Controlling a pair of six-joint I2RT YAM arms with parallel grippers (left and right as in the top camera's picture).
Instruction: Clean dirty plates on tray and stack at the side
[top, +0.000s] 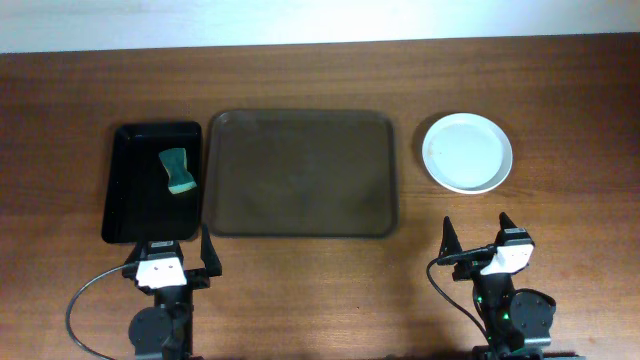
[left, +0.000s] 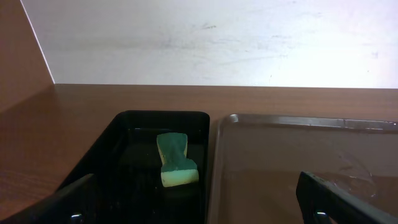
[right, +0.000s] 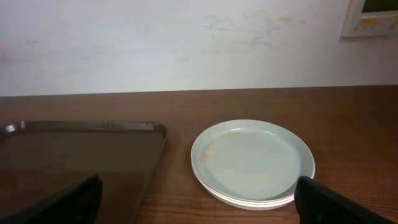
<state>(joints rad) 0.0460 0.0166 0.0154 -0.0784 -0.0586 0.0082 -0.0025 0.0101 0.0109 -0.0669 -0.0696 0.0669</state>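
The white plates (top: 467, 152) lie stacked on the wooden table right of the large dark brown tray (top: 300, 172); in the right wrist view the stack (right: 252, 162) shows a faint brown smear on the top plate. The tray (right: 74, 155) holds no plates. My left gripper (top: 178, 258) is open and empty near the table's front edge, below the black tray. My right gripper (top: 478, 238) is open and empty, in front of the plate stack. The brown tray also shows in the left wrist view (left: 298, 162).
A smaller glossy black tray (top: 152, 182) stands left of the brown tray with a green sponge (top: 177, 171) in it; the sponge also shows in the left wrist view (left: 175, 160). A white wall runs behind the table.
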